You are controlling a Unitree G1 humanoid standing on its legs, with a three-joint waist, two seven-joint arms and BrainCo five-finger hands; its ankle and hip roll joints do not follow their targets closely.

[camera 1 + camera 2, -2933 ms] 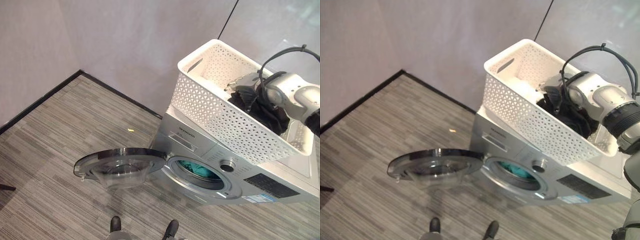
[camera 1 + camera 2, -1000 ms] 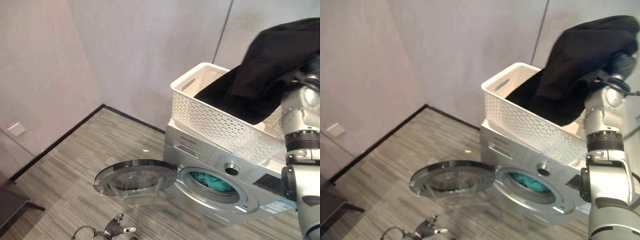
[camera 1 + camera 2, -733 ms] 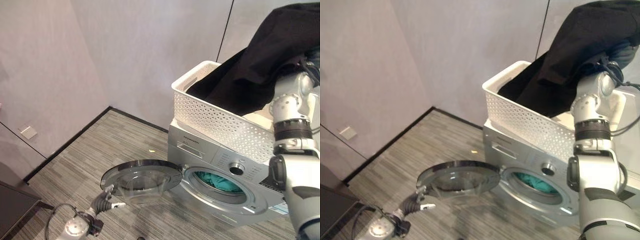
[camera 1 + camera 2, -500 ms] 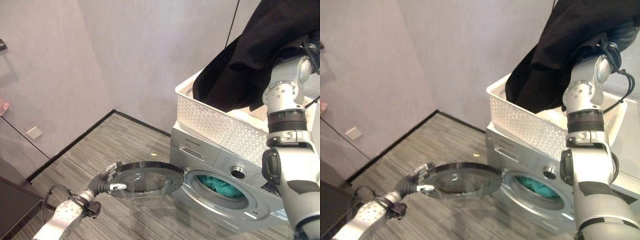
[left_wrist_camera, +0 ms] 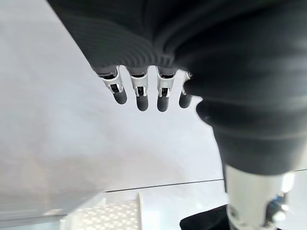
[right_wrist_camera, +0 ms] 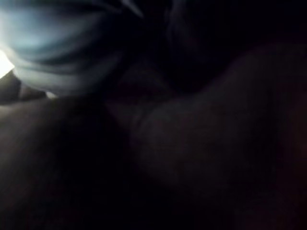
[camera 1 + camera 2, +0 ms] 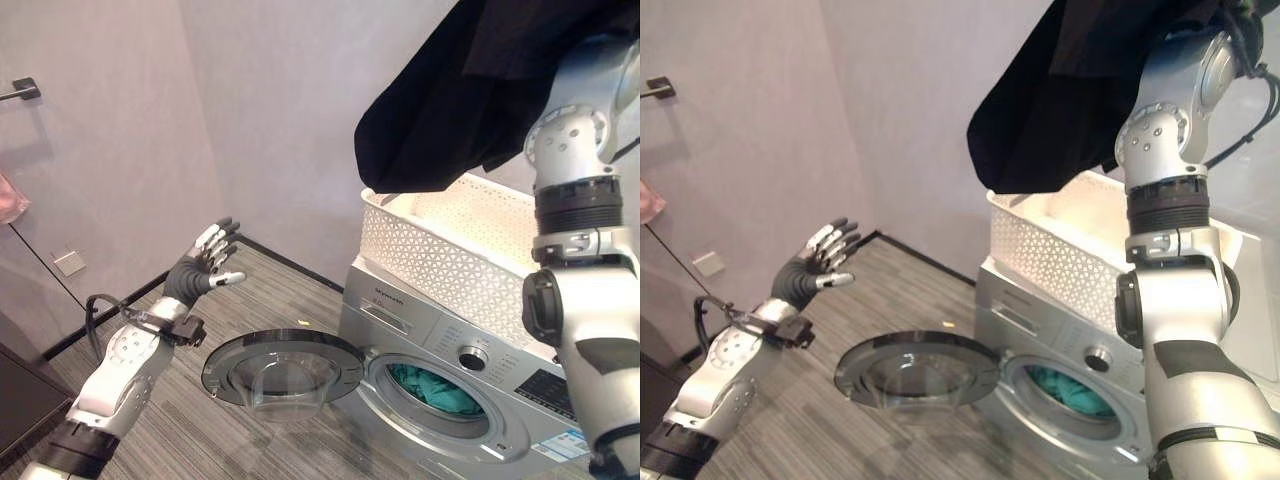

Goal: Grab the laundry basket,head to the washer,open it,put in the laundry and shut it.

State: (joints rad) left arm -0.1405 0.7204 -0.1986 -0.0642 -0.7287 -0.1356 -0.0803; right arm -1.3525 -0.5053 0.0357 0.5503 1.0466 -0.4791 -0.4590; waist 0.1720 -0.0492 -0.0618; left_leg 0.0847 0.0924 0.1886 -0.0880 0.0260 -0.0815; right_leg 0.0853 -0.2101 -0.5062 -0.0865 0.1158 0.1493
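Grey wall (image 7: 290,120), open washer (image 7: 450,370), white basket (image 7: 450,250)

Black garment (image 7: 470,100) higher (left hand (image 7: 200,268) too)

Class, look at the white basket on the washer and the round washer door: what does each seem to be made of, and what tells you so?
Basket: likely matte white moulded plastic, from its regular perforated lattice walls. Washer door: apparently a clear glass or plastic bowl in a glossy black ring.

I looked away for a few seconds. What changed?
The right arm lifted the black garment out of the white basket and high above it. The left robot hand rose, fingers spread. Basket, open washer door and teal laundry stayed.
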